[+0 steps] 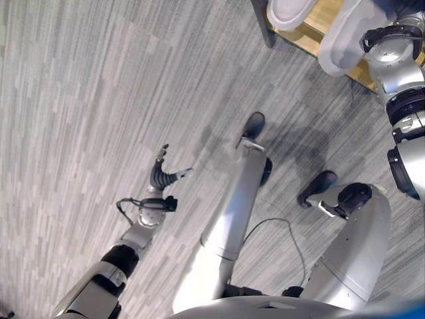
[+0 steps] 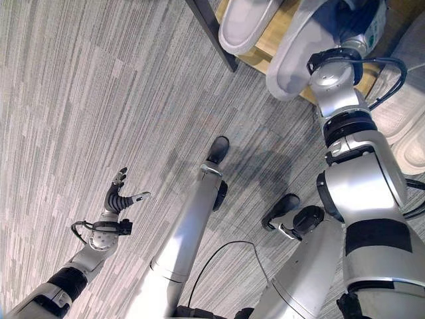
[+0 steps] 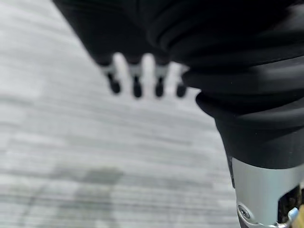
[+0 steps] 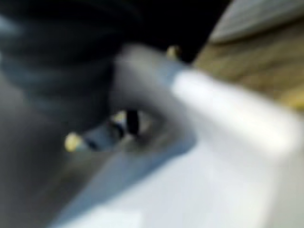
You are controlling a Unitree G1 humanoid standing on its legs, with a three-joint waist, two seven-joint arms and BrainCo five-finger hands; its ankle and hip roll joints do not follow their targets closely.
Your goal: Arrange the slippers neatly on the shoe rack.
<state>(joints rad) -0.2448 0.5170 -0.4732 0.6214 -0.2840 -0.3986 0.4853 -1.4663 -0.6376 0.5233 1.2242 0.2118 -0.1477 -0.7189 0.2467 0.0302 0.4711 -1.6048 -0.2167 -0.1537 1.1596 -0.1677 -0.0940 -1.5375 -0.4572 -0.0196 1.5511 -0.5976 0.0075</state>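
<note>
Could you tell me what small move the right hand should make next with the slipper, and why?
Probably ease the slipper further onto the rack. The right hand is at it, its heel end still overhangs the shelf edge above the floor, while the other slipper beside it sits further in.

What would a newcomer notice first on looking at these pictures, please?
Most likely the right hand, reaching up to a white slipper that overhangs the front edge of the wooden shoe rack, with a second white slipper lying beside it on the same shelf. Next, the left hand, which hangs with fingers spread over the grey striped carpet, well away from the rack and holding nothing.
</note>
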